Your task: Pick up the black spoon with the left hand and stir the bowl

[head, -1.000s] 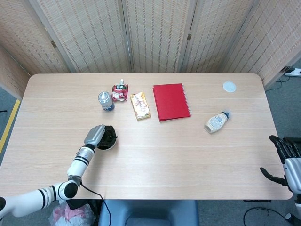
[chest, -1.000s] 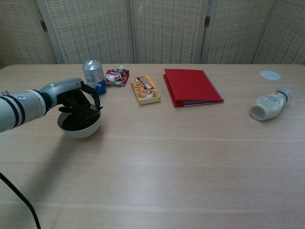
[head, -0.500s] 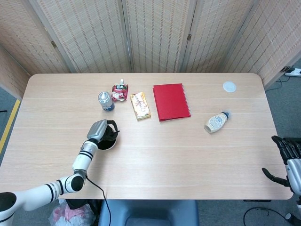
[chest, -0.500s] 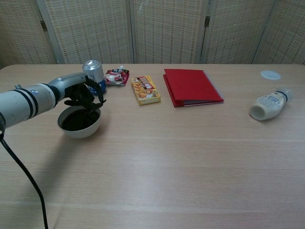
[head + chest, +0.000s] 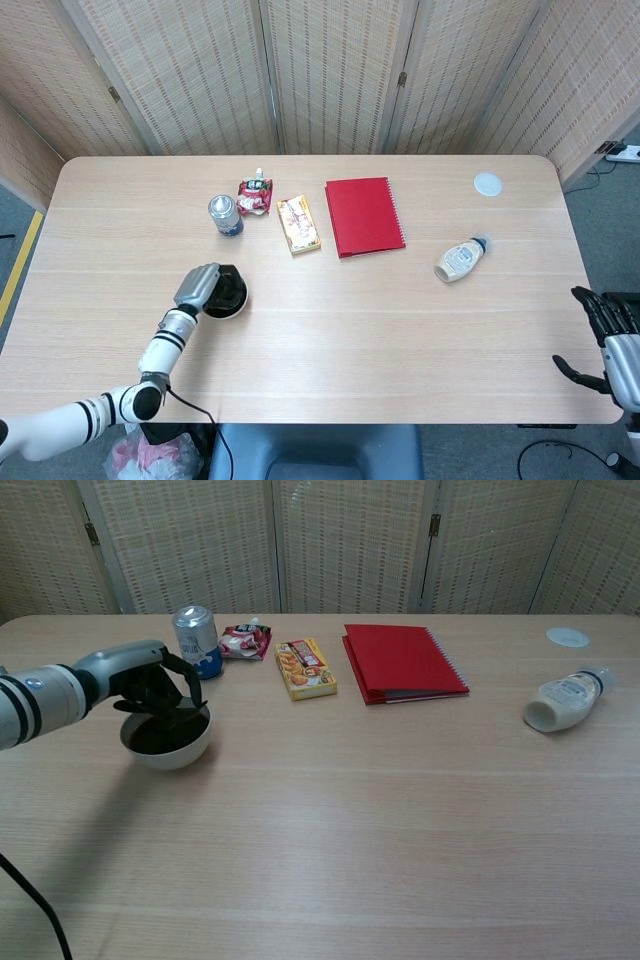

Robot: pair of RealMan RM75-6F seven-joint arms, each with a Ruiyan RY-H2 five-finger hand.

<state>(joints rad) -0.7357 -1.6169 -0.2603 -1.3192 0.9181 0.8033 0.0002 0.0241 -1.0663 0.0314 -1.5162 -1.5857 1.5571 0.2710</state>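
A white bowl [image 5: 169, 745] with a dark inside stands at the table's left; in the head view the bowl [image 5: 230, 300] is partly covered by my left hand [image 5: 199, 286]. In the chest view my left hand [image 5: 150, 684] hangs over the bowl with its dark fingers curled around the black spoon [image 5: 190, 716], whose lower end dips into the bowl. The spoon is hard to tell from the fingers. My right hand [image 5: 608, 336] hovers off the table's right edge with fingers spread and nothing in it; only the head view shows it.
Behind the bowl stand a drink can [image 5: 197, 637], a red pouch [image 5: 245, 640] and a yellow snack box [image 5: 306, 668]. A red notebook [image 5: 402, 662] lies mid-table. At the right lie a white bottle [image 5: 565, 700] on its side and a white lid [image 5: 567, 637].
My left hand with the spoon swung toward the can and away from me half a second ago, then came back down and leftward over the bowl. The right hand barely shifted.
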